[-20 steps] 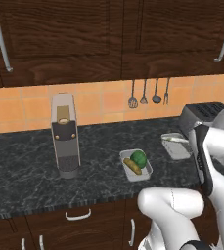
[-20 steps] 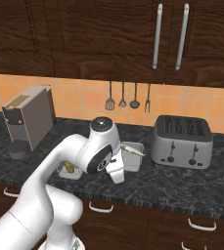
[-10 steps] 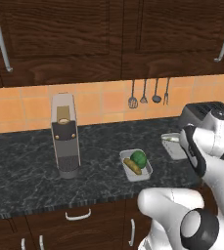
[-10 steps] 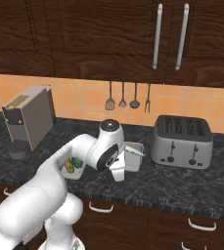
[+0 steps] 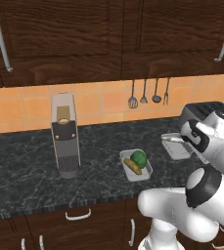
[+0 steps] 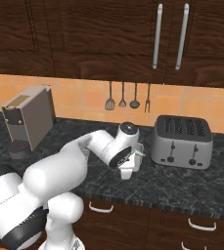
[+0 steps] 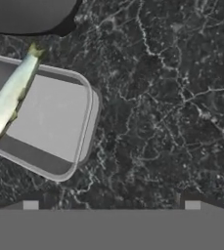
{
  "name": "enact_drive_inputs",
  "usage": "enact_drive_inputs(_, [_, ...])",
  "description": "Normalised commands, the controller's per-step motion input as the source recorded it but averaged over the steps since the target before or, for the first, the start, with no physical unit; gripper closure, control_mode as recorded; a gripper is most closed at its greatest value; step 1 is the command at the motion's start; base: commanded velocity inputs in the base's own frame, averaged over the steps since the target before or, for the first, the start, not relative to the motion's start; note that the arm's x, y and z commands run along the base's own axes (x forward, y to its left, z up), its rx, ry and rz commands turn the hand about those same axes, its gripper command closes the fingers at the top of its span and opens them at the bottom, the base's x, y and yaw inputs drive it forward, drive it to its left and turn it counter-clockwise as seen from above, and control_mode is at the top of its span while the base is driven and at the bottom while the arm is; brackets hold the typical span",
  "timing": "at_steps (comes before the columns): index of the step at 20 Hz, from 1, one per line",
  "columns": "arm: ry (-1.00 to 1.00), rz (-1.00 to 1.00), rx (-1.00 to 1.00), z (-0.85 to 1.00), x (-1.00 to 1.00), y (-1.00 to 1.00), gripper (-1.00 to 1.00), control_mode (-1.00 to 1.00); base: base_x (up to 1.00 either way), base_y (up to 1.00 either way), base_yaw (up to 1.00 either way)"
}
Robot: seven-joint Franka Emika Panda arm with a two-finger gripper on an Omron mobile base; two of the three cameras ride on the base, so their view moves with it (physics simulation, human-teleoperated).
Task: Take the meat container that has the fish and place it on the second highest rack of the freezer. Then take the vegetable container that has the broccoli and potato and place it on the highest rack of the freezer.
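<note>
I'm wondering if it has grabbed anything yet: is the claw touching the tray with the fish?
Apart. In the hand view the claw is wide open over bare counter, and the fish tray lies off to one side, dark stone showing between them.

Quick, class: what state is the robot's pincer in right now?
Pincer: open, holding nothing, over the counter beside the fish container.

From my left base view the arm covers only the right edge of the meat container (image 5: 174, 144), and the fish (image 5: 172, 139) shows as a thin pale sliver, too small to make out. In the right base view my arm hides nearly all of that container (image 6: 135, 157). The hand view cuts off the fish (image 7: 10, 93) and the tray's left side at the frame edge.
</note>
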Motion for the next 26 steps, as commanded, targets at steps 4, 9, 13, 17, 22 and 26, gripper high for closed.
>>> enact_drive_inputs(4, [0.02,0.0,0.05,-0.33,0.41,0.0,-1.0,-1.0,0.0,0.0,0.0])
enact_drive_inputs(9, [0.02,0.0,0.03,-0.28,0.35,0.0,-1.0,-1.0,0.0,0.0,0.0])
enact_drive_inputs(13, [0.03,0.0,0.0,-0.35,0.18,0.0,-1.0,-1.0,0.0,0.0,0.0])
enact_drive_inputs(17, [0.0,0.0,0.0,-0.23,0.09,0.0,-1.0,-1.0,0.0,0.0,0.0])
enact_drive_inputs(22, [0.01,0.0,0.0,-0.15,0.09,-0.01,-1.0,-1.0,0.0,0.0,0.0])
enact_drive_inputs(26, [0.01,0.0,0.0,-0.21,0.16,0.0,1.0,-1.0,0.0,0.0,0.0])
